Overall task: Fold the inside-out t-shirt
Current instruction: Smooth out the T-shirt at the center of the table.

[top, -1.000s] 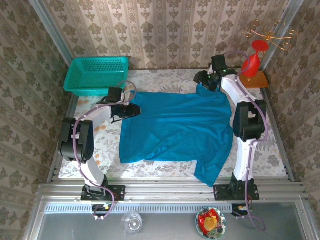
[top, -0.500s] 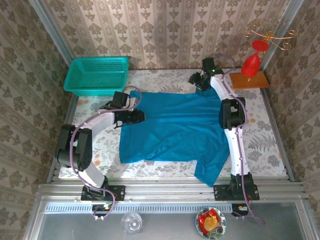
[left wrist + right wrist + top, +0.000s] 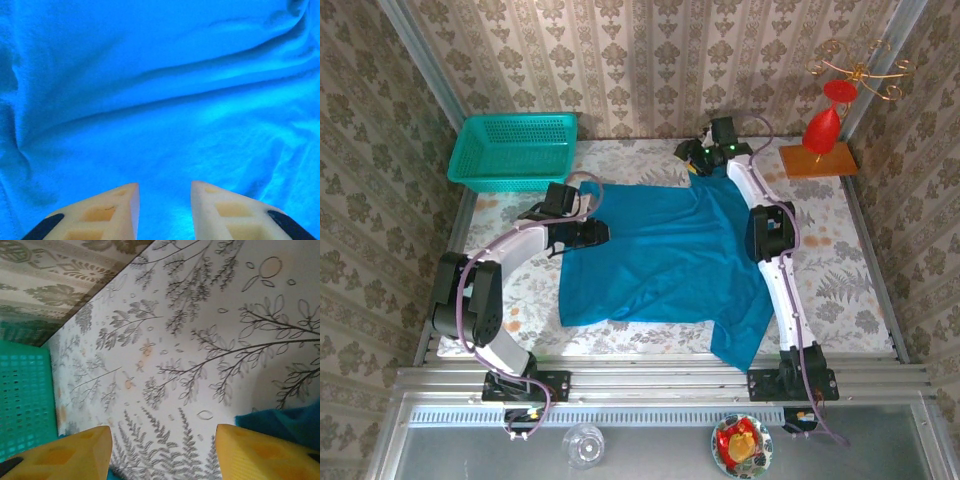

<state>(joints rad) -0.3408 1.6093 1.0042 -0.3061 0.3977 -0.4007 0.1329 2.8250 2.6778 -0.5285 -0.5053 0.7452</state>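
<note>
The t-shirt (image 3: 670, 255) is seen as soft, matt, faintly creased cloth; the basket (image 3: 515, 150) is formed of plastic mesh; the worktop (image 3: 840, 260) is covered with a matt print.

Overhead, soft, even light falls on the table (image 3: 650, 160), and the shadows beside the arms are faint. Close on the t-shirt (image 3: 160, 100), the blue is oversaturated: it glows toward 3 o'clock and is dimmer in the folds at 9. At the right gripper (image 3: 162, 427), the near fingers look soft at 6 o'clock. The wall (image 3: 75, 260) at 11 o'clock lies in shade.

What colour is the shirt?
Plain bright blue shirt, no print; best in the top view.
</note>
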